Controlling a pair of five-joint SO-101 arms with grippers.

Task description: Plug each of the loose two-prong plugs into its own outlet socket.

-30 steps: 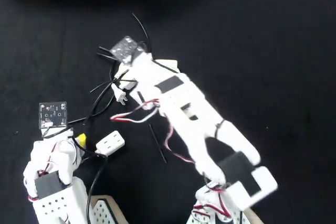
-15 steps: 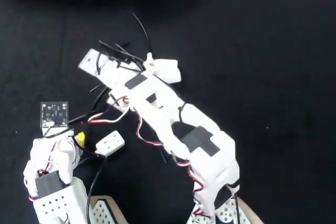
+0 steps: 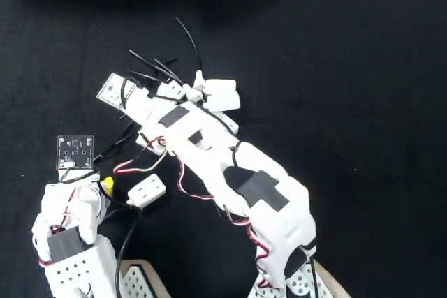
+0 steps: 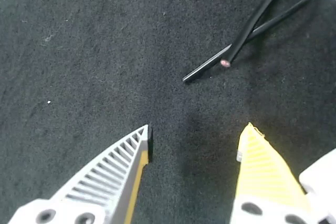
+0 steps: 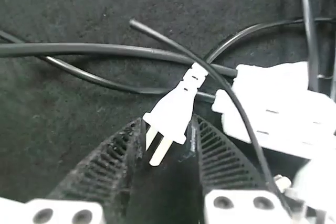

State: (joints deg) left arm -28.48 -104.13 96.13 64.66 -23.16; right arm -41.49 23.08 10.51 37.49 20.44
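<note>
In the right wrist view a white two-prong plug [image 5: 176, 103] on a black cord sits between my right gripper's black fingers, prongs toward the camera. The right gripper [image 5: 167, 127] is part open around its base. A white outlet block [image 5: 273, 108] with slots lies just beside the plug. From above, the right arm [image 3: 209, 151] stretches to the upper left and covers the plug. Another white outlet [image 3: 147, 190] lies near the left arm [image 3: 70, 221]. My left gripper [image 4: 197, 135] is open above bare black cloth, with nothing between its fingers.
Loose black cords [image 3: 150, 64] fan out around the right arm's wrist, and two cord ends [image 4: 226, 64] lie ahead of the left gripper. A white block [image 3: 220, 95] lies beside the right arm. The table's right half is bare black cloth [image 3: 363, 102].
The right arm has swung left and settled over the spot where the white plug lay, hiding it from above. The left arm has barely moved.
</note>
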